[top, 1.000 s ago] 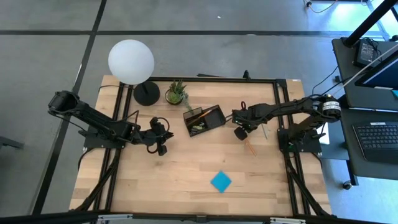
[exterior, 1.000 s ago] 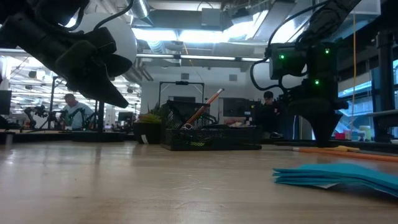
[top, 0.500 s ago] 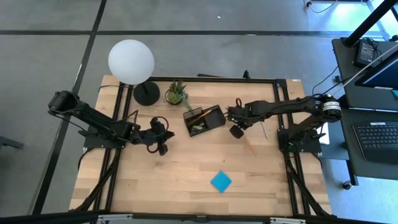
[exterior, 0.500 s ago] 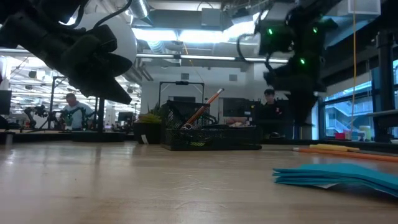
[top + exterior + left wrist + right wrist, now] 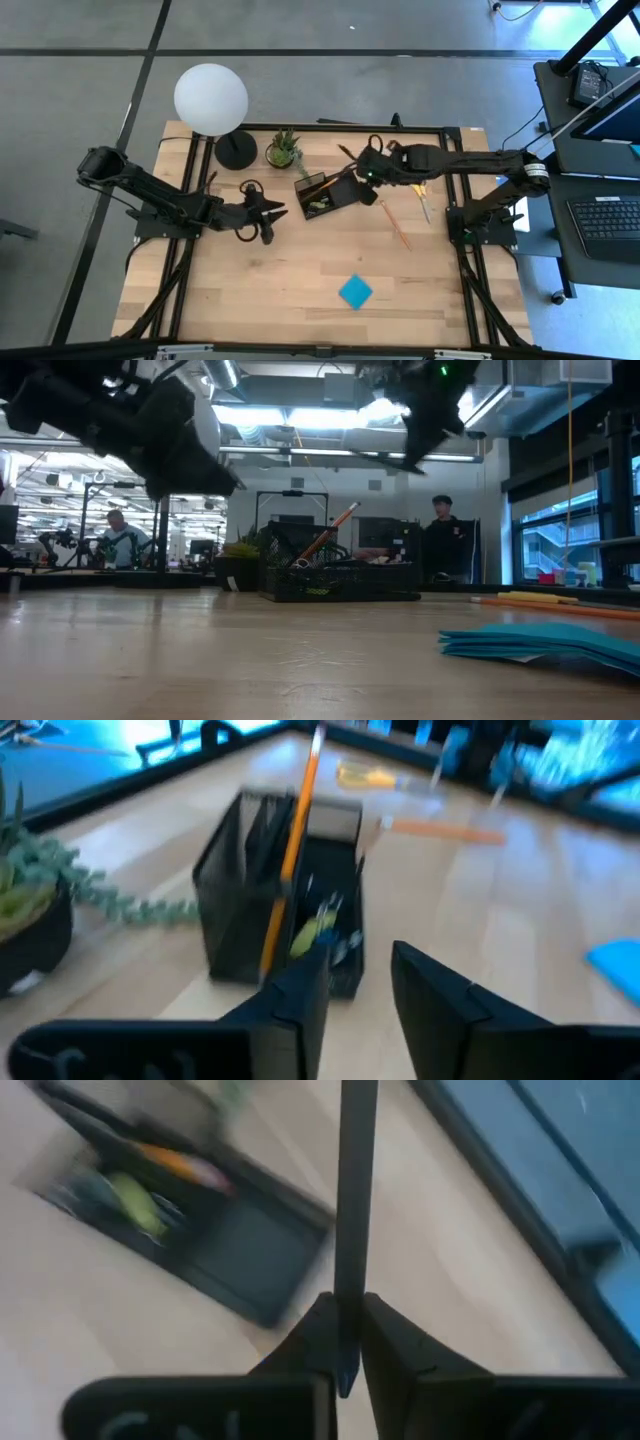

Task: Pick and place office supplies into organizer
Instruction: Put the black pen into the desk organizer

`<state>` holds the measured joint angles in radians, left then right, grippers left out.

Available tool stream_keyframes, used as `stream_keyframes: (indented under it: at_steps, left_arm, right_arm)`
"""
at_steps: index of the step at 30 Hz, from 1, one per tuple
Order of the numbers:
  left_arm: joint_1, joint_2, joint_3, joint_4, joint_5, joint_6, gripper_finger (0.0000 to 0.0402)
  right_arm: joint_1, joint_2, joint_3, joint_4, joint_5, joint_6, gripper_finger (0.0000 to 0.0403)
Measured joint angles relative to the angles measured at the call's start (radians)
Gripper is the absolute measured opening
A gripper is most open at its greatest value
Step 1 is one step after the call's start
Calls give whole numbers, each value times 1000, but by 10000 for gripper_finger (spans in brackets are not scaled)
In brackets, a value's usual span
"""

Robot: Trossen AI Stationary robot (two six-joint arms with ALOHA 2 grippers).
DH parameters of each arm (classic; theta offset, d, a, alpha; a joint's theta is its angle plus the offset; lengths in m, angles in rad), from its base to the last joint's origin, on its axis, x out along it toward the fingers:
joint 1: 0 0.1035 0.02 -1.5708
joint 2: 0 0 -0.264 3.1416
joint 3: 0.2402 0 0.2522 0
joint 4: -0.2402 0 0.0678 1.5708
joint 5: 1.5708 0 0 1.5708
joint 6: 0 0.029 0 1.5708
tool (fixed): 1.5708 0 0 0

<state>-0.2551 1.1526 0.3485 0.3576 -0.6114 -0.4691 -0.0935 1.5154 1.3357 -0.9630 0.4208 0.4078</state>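
The black organizer (image 5: 328, 193) sits mid-table with an orange pencil (image 5: 300, 810) leaning in its tall compartment. My right gripper (image 5: 366, 172) hangs high above the organizer's right end, shut on a black pen (image 5: 356, 1180) that juts out sideways from the fingertips. My left gripper (image 5: 272, 212) stands open left of the organizer (image 5: 280, 890), pointing at it with nothing between its fingers. On the table lie another orange pencil (image 5: 397, 228), yellow-handled scissors (image 5: 420, 192) and a blue sticky-note pad (image 5: 355, 291). My right gripper pinches the black pen near one end (image 5: 350, 1285) between its two fingers (image 5: 395, 1350). The pen runs crosswise to the fingers and sticks out to one side. It is lifted clear of the table, above the organizer (image 5: 200, 1210); in the low view it lies almost level (image 5: 385, 457).
A white globe lamp (image 5: 211, 97) on a round black base (image 5: 236, 150) and a small potted plant (image 5: 283, 150) stand at the far left of the organizer. The near half of the table holds only the blue pad (image 5: 540, 640).
My right gripper has risen well off the table and gone toward the far left, over the organizer's right end, carrying the black pen lifted clear and tipping as it went. My left gripper has opened and tipped up a little, staying in place.
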Motion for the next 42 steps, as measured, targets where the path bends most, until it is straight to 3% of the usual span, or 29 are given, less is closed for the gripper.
stream_keyframes:
  at_steps: [8,15,19,27,35,42]
  left_arm:
    - [36,0,0,209,96,131,148]
    - [41,0,0,433,285,334,153]
    - [41,0,0,475,304,411,153]
    - [41,0,0,534,326,469,152]
    - [41,0,0,590,375,502,147]
    - [41,0,0,592,368,517,96]
  right_arm:
    - [142,13,34,317,-52,-250,30]
    - [259,89,33,516,-52,-417,29]
    - [289,133,33,613,-52,-468,31]
    - [299,198,33,735,-54,-519,31]
    - [299,219,32,745,-56,-522,30]
    - [299,220,32,743,-56,-522,31]
